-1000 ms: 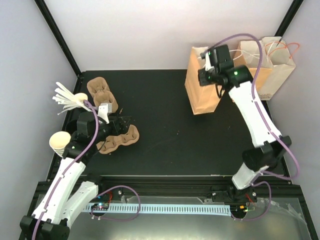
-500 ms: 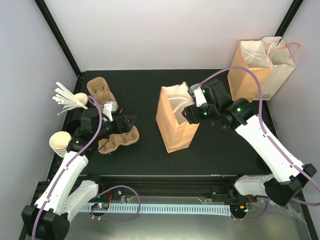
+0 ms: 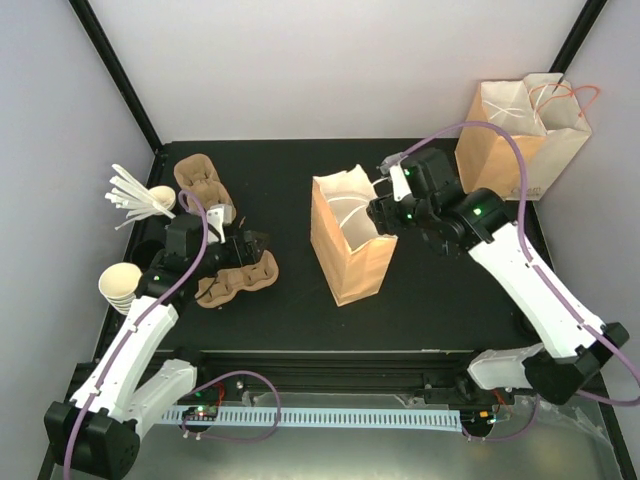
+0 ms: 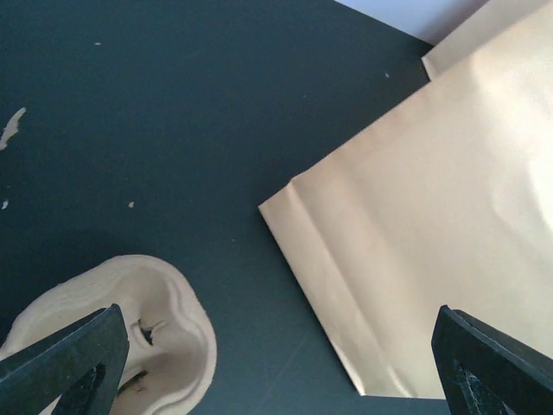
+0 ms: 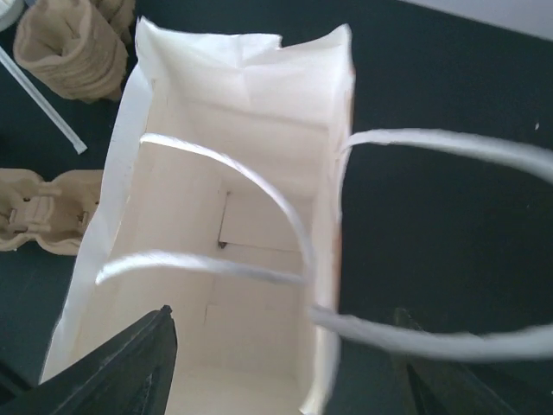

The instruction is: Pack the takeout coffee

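A black surface (image 3: 300, 180) carries an upright, open paper bag (image 3: 350, 250) at its centre, with the right hand (image 3: 383, 208) at the bag's rim. The left hand (image 3: 247, 243) hangs over a pulp cup tray (image 3: 235, 280). In the left wrist view, that hand spreads wide and holds nothing. In the right wrist view, that hand is wide above the bag's mouth. I cannot tell where the coffee is.

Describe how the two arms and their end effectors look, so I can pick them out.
Both are the same build. The left arm and right arm have white shell links with black joints. A purple cable loops along each. The left end effector and right end effector are black, each with two wedge-shaped fingers. Small green lights glow on the right arm.
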Tool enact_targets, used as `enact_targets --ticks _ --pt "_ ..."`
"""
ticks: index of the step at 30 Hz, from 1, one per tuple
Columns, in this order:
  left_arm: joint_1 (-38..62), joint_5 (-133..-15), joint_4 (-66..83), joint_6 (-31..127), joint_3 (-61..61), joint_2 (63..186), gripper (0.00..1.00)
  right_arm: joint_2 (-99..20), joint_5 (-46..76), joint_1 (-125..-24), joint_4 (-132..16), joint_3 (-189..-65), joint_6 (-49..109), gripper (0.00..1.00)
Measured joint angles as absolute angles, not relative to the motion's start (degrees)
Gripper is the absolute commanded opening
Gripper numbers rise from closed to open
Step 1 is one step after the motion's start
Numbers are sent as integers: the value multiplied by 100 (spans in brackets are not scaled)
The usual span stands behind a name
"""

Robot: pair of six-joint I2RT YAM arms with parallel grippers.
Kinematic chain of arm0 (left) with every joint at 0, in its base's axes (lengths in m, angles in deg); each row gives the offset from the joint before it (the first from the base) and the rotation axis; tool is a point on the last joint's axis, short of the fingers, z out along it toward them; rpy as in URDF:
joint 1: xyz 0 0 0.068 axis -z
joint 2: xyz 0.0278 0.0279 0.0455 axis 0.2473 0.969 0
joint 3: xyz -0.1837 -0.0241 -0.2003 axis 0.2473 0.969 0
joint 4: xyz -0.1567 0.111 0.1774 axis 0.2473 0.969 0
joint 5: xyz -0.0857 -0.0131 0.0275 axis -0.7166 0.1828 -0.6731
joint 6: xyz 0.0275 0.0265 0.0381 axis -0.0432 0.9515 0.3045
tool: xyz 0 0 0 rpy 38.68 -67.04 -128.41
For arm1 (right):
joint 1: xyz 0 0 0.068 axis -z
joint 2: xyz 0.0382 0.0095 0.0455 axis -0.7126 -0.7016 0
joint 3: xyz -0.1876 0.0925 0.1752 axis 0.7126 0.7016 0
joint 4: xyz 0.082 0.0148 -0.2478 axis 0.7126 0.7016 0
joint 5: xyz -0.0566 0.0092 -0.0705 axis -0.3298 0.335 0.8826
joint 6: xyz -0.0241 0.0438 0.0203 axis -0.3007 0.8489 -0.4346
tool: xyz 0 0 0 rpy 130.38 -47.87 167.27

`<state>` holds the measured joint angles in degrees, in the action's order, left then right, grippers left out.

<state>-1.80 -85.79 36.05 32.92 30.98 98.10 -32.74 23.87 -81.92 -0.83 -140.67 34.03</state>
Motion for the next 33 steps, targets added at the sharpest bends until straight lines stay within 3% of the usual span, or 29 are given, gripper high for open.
enact_targets --ticks 11,26,33 --pt "-180 -7789 4005 3196 3096 10081 99 -3670 2686 -8192 -101 -13874 3409 66" --pt "-180 -6622 4376 2175 3442 11307 98 -2784 2872 -8192 -540 -13551 3381 69" --pt "-180 -6423 4333 2020 3448 11790 82 -2255 2894 -8192 -912 -13280 3342 70"
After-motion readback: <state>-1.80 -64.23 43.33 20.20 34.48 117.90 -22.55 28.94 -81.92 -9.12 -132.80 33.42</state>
